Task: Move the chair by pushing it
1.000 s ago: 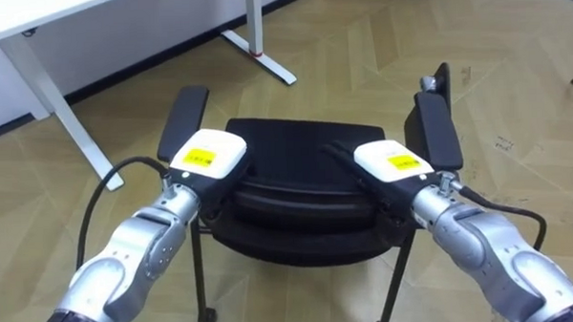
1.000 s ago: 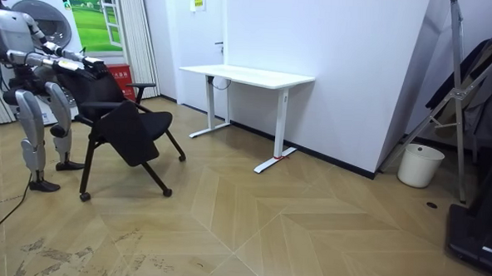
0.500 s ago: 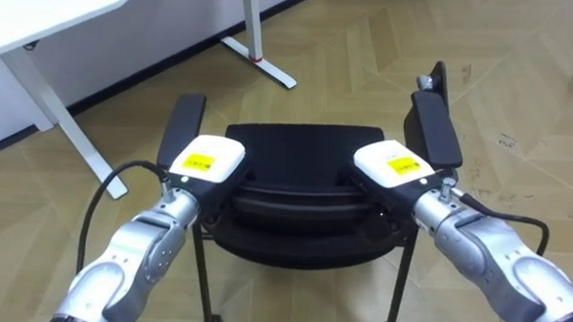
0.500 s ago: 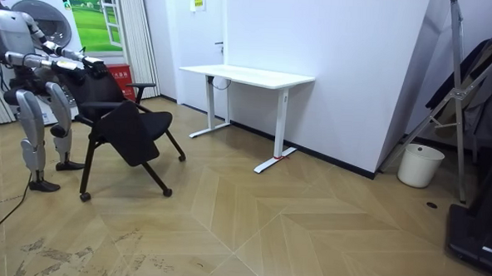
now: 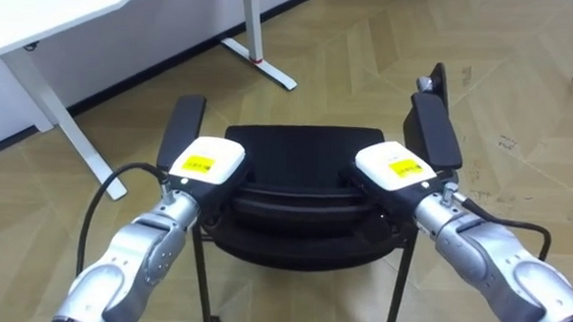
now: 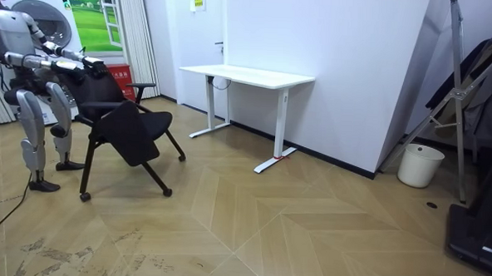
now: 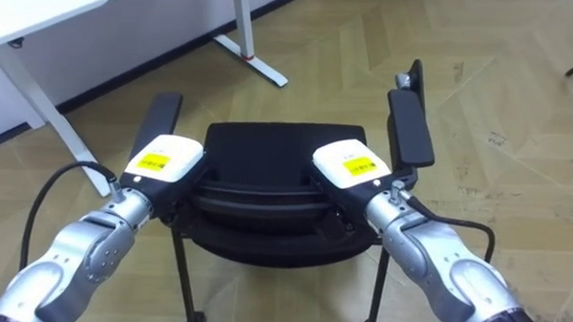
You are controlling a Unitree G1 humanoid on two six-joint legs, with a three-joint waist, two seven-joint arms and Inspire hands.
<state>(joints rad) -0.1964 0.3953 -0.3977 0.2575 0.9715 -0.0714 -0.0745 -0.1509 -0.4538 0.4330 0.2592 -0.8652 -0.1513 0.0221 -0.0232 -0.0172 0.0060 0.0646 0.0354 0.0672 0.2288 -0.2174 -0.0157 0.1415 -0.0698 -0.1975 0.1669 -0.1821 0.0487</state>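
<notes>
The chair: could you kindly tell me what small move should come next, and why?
Probably a short, even push forward: the left hand and right hand both rest on the back of the chair, level with each other, and the white desk stands ahead.

1. The left hand [image 5: 207, 160] and right hand [image 5: 395, 167] lie backs-up on the chair [image 5: 300, 146]; their undersides are hidden.
2. The chair's seat is mostly masked by its backrest, and one leg runs off the bottom edge.
3. The white desk [image 5: 33, 22] is cropped by the top and left edges.
4. In the room view, both hands are too small to read.
</notes>
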